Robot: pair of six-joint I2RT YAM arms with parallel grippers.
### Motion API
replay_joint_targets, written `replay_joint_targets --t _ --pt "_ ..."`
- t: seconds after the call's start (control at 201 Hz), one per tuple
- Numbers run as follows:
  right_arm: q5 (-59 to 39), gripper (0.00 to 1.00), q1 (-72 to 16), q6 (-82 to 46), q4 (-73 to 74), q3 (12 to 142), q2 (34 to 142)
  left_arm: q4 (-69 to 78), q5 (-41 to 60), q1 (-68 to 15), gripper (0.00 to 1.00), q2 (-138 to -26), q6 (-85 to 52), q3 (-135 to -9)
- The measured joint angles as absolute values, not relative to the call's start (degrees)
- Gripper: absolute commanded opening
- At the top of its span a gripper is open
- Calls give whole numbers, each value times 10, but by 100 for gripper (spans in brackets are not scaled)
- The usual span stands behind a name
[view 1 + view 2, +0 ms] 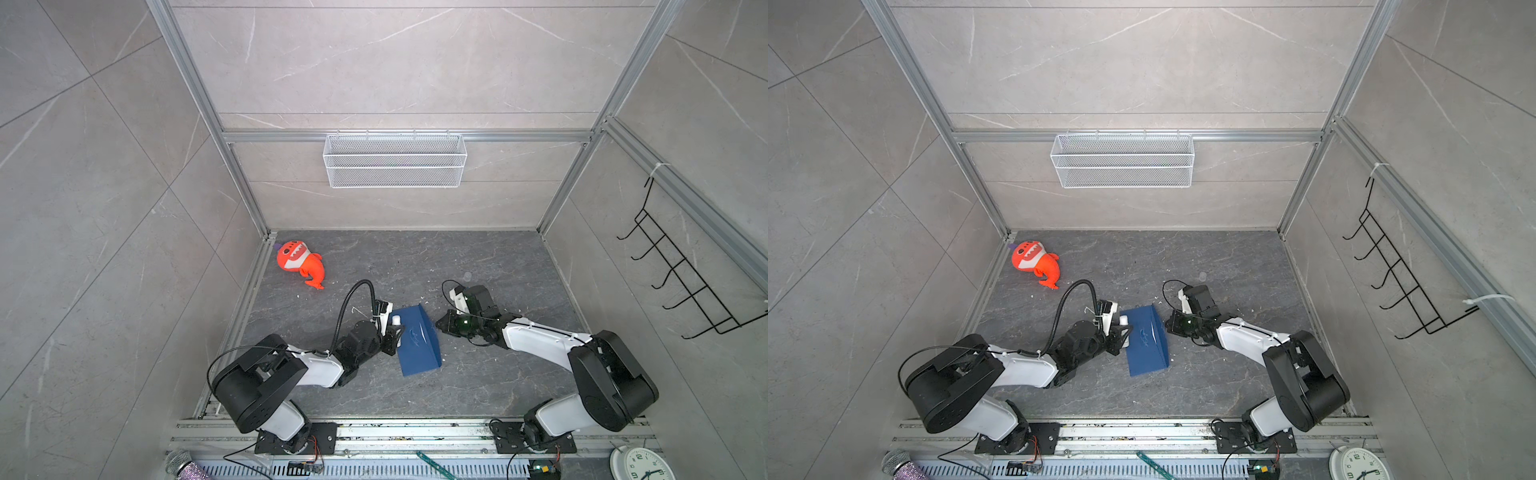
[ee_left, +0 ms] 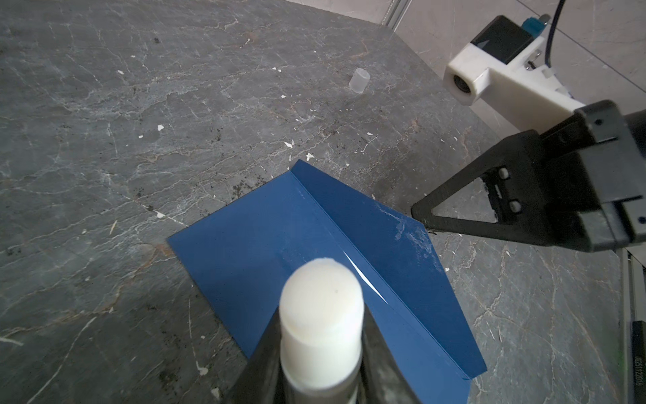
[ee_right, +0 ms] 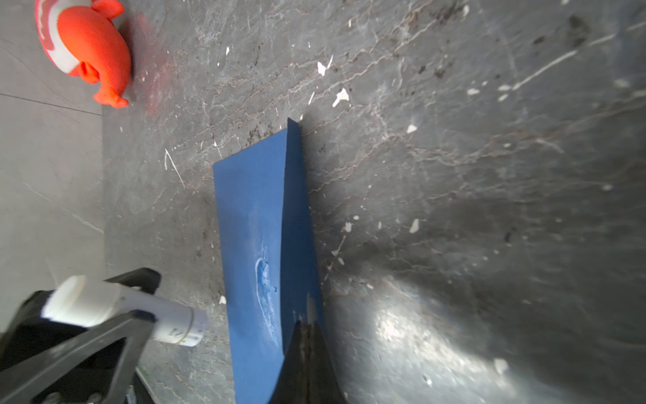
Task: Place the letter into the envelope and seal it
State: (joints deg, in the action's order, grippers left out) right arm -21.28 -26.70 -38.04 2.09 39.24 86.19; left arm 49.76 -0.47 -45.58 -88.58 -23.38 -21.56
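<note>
The navy blue envelope (image 1: 417, 345) (image 1: 1148, 345) lies on the dark table between both arms, its flap (image 2: 377, 227) (image 3: 297, 210) folded up off the body, with a pale smear on the body. My left gripper (image 1: 395, 332) (image 2: 321, 349) is shut on a white glue stick (image 2: 321, 304) (image 3: 105, 307) at the envelope's left edge, its bare tip over the blue paper. My right gripper (image 1: 438, 323) (image 2: 419, 213) (image 3: 307, 327) is shut, its tips pinching the flap's point. The letter is out of view.
An orange plush toy (image 1: 299, 262) lies at the table's back left. A small clear cap (image 1: 467, 275) (image 2: 359, 81) stands behind the right gripper. A white wire basket (image 1: 395, 160) hangs on the back wall and a black hook rack (image 1: 681, 282) on the right wall. Paper scraps dot the table.
</note>
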Motion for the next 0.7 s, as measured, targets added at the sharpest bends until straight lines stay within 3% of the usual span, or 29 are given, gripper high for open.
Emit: replay_joint_targets --t 0.697 --pt "-245 0 -306 -418 83 391 920 570 -20 -453 0 -961 -271 -216"
